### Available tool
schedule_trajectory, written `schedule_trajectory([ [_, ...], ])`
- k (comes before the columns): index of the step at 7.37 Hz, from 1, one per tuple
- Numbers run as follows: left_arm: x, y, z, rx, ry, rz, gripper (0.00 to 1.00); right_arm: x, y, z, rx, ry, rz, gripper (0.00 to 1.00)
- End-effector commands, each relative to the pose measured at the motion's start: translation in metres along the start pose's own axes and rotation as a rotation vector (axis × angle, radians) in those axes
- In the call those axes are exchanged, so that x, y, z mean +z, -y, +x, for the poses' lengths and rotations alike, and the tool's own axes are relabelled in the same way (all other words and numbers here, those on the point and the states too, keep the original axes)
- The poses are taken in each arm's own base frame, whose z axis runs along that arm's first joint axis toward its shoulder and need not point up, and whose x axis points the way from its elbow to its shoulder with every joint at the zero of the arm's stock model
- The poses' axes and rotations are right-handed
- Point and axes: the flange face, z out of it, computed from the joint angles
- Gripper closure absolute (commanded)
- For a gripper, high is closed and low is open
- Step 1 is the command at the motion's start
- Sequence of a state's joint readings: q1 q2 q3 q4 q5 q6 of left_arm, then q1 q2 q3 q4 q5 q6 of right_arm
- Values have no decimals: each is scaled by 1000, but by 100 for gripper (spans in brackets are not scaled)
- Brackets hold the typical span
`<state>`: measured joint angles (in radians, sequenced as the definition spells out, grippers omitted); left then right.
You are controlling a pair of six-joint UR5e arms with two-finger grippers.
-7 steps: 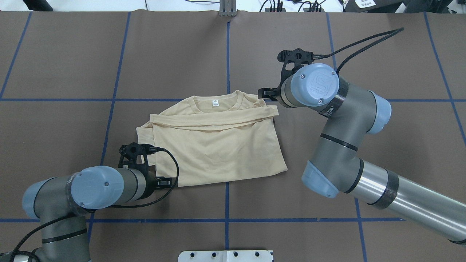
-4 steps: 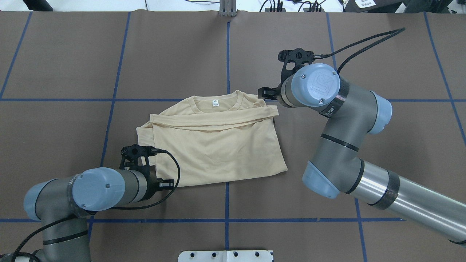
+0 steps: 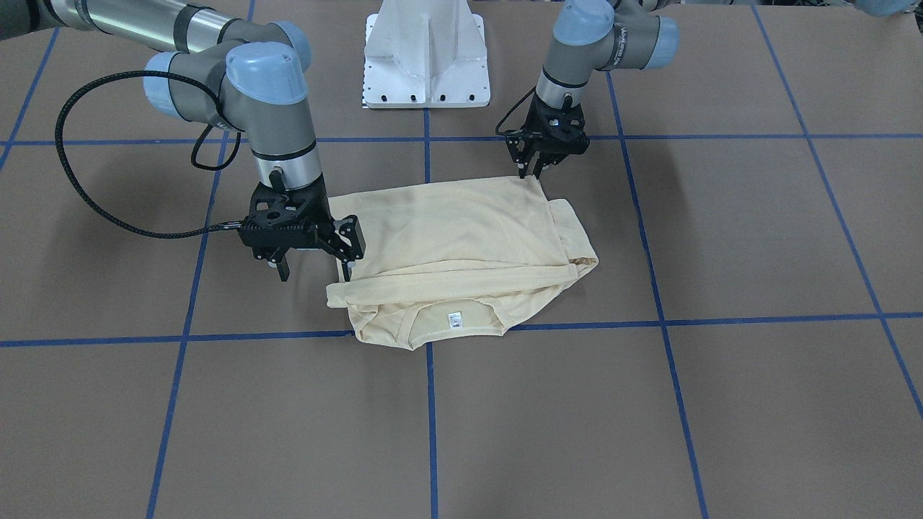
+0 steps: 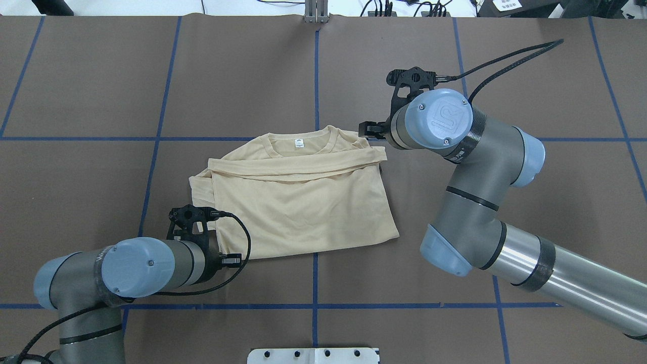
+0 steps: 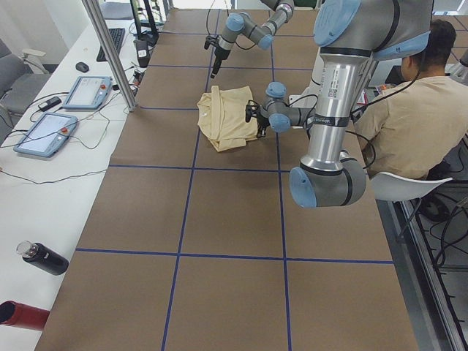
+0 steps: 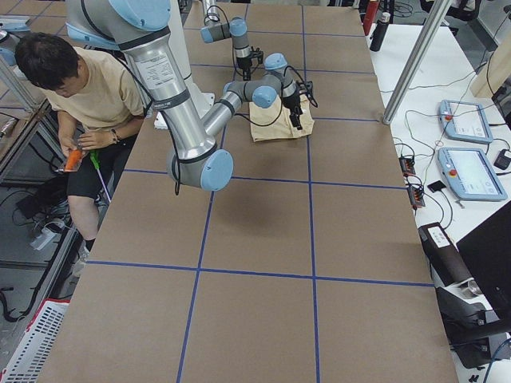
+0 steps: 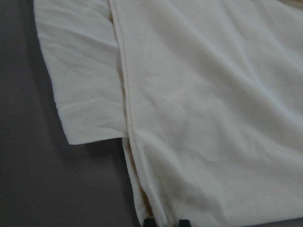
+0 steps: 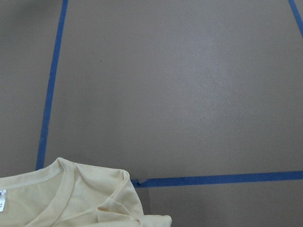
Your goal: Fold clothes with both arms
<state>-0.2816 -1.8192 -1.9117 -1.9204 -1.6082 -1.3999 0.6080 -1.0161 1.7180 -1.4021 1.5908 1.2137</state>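
The cream-yellow shirt (image 4: 303, 202), folded to a rough rectangle with its neck label up, lies mid-frame on the brown counter (image 4: 101, 76). In the overhead view the left pincer (image 4: 230, 260), tips slightly apart, sits at the shirt's lower-left corner. The right pincer (image 4: 371, 130), spread wide, is beside its upper-right shoulder. Since a second ago only the left pincer has slid slightly lower in frame.

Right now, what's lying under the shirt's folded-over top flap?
Past the flap's edge on the shirt, the collar and white neck label show, and a folded layer peeks out toward the robot's left. Everything else is covered.
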Motion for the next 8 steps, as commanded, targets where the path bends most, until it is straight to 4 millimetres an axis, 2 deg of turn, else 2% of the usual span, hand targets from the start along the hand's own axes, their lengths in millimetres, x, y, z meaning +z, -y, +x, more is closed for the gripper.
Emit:
schedule_trajectory([
  [1,0,8,-5,10,13,11,100,1,-1,1,-7,-2,-1,0],
  [3,-4,41,-28,38,47,57,100,3,-3,0,-9,-4,-5,0],
  [4,-9,70,-44,62,71,96,100,4,-4,0,-10,-5,-6,0],
  [5,-11,108,-68,98,117,140,100,4,-4,0,-11,-5,-6,0],
  [6,-2,150,-101,138,189,172,100,5,-4,0,-11,-8,-7,0],
  [7,-5,209,-110,179,233,222,100,4,-4,-1,-11,-3,-7,0],
  [8,7,272,-100,187,275,251,100,4,-7,-3,-12,-2,-10,0],
])
